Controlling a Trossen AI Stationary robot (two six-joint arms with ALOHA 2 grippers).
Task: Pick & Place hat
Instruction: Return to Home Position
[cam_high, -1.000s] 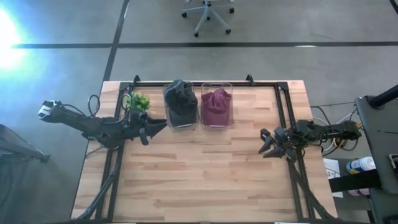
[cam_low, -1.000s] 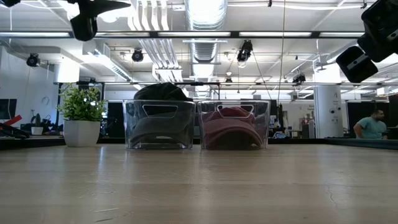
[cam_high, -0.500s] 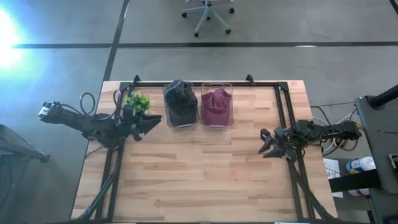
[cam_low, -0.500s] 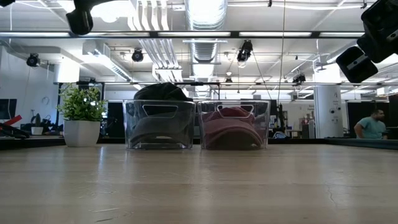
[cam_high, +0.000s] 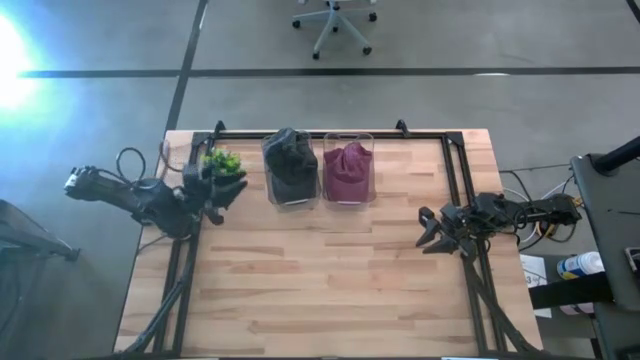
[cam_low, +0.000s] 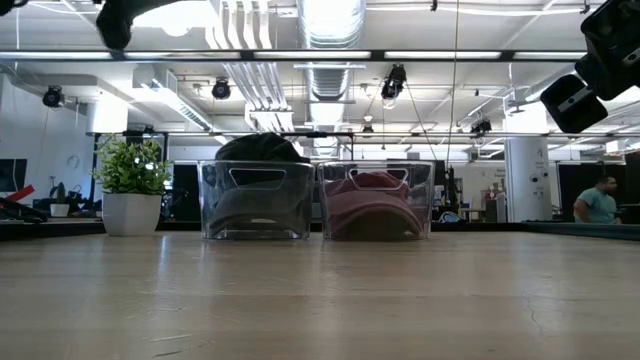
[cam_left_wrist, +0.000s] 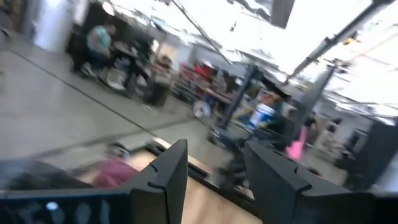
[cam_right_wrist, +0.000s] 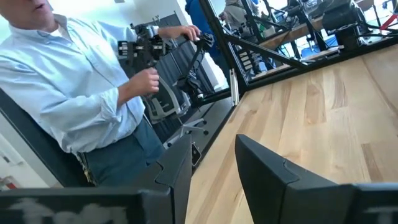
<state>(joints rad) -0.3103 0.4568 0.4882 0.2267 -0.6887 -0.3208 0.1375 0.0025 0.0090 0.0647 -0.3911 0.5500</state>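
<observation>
Wooden table carries two transparent bins side by side at its far edge: left bin holds the black cap, right bin the red cap. Left gripper hangs beside the plant, fingers spread; right gripper at the right edge, likewise spread

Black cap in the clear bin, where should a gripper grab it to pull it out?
Pinch the crown of the black cap, coming straight down from above. It bulges over the rim of its bin, whose walls block every side, and the red cap's bin stands close beside it.
</observation>
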